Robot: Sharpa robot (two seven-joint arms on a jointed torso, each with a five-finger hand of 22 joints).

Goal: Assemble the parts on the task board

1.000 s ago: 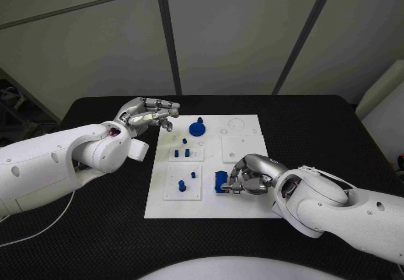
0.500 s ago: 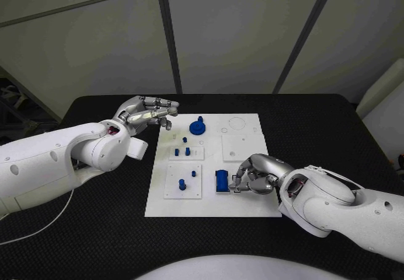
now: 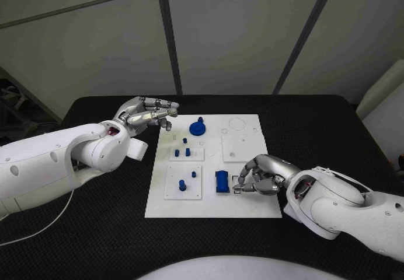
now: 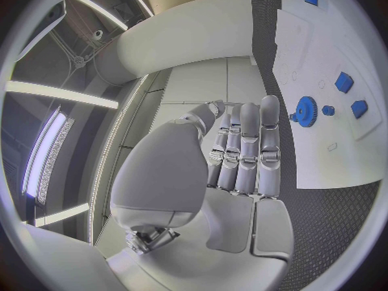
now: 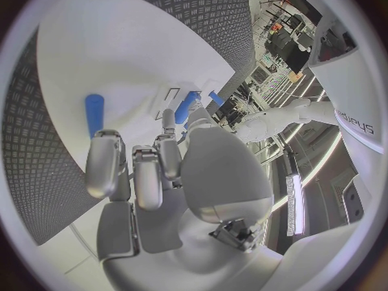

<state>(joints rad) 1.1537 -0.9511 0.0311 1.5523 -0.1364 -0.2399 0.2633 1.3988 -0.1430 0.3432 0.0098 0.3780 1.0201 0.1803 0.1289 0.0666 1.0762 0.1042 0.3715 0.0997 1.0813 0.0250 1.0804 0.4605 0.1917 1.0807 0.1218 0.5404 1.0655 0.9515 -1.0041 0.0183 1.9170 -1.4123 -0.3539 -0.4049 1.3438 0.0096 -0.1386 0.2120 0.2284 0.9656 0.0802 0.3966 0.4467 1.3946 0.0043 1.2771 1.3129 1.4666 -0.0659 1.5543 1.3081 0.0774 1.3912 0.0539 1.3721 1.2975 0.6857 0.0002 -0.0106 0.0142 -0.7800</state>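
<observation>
The white task board lies mid-table. A blue block rests on its near half, and my right hand hovers just right of it with fingers curled in and nothing in them. In the right wrist view those curled fingers hang over the board, with a blue peg beyond them. A blue gear stands at the far end. Blue pegs stand in a raised plate, and another peg stands nearer. My left hand hangs by the board's far left corner, fingers curled together, holding nothing.
Black table surrounds the board on all sides. Raised white insert plates sit on both halves of the board, with a round recess at the far right corner. The left wrist view shows the gear and small blue pieces.
My right hand has drawn back to the right, off the blue block, which stays lying on the board. The left hand has not moved.
</observation>
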